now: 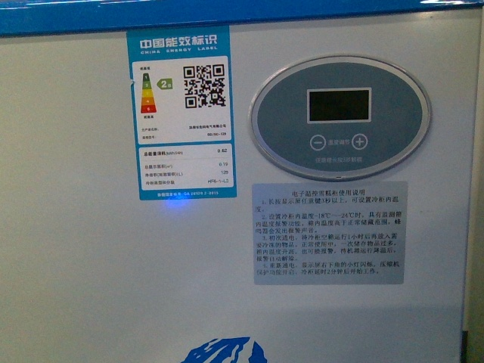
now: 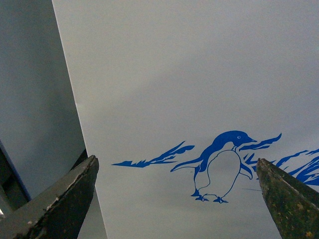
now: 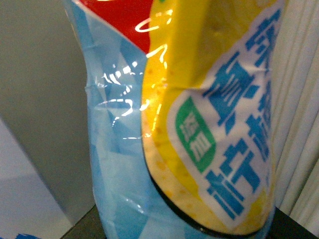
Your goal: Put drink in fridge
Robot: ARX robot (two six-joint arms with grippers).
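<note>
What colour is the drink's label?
The drink is labelled light blue and yellow with red; right wrist view.

Our tally
We count one fridge (image 1: 113, 287), one drink bottle (image 3: 149, 149), two stickers (image 1: 187, 113), one control panel (image 1: 339, 117), one penguin (image 2: 219, 167).

Fridge (image 1: 91, 265) energy label (image 1: 180, 113): "中国能效标识 CHINA ENERGY LABEL", grade 2.

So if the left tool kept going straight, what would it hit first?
Most likely the white front of the fridge, near the penguin drawing. Nothing shows between the open left tool and that panel, though the gap is hard to judge.
</note>
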